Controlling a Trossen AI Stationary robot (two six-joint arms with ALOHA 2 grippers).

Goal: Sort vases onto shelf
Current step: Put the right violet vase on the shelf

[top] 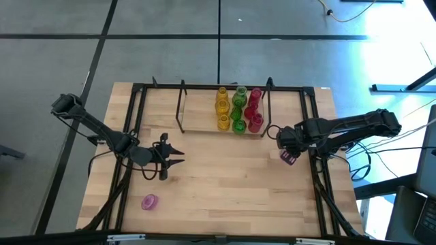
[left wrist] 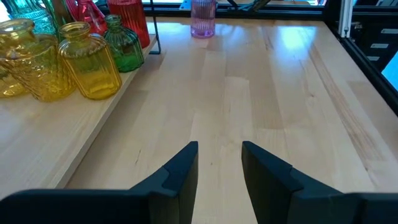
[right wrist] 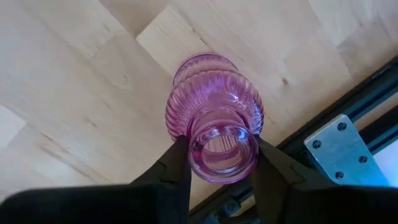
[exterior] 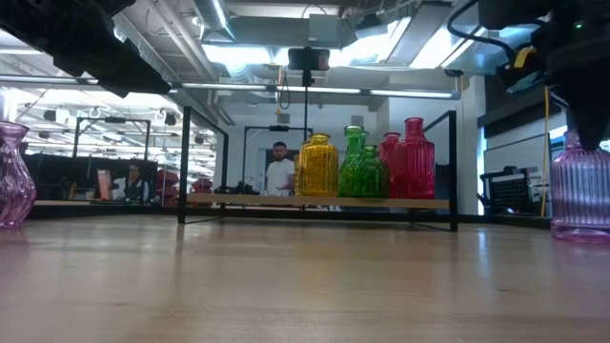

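Observation:
A ribbed purple vase [top: 287,158] [exterior: 579,195] stands upright near the table's right edge, and my right gripper [right wrist: 219,152] [top: 285,145] is shut on it from above. My left gripper [left wrist: 219,152] [top: 172,157] hovers open over the bare table left of centre, touching nothing. A second pink vase [top: 149,201] [exterior: 11,176] stands on its base near the table's near-left corner. The shelf [top: 204,124] [exterior: 324,202] at the far side carries yellow vases [top: 223,109], green vases [top: 238,112] and red vases [top: 254,112], all standing at its right end. My right gripper holds the purple vase by its neck, just under the open rim [right wrist: 194,158]. The neck is pinched between the two fingers [right wrist: 176,167], which come from above and point down. The vase is upright, and in the low view its base [exterior: 579,233] looks to be on the table.
The tabletop's black frame rail [right wrist: 348,149] runs close beside the purple vase. The shelf's left half [top: 197,112] is bare wood, between thin black uprights [top: 181,105]. Open tabletop lies between the two grippers. People show in the room beyond the table [exterior: 279,171].

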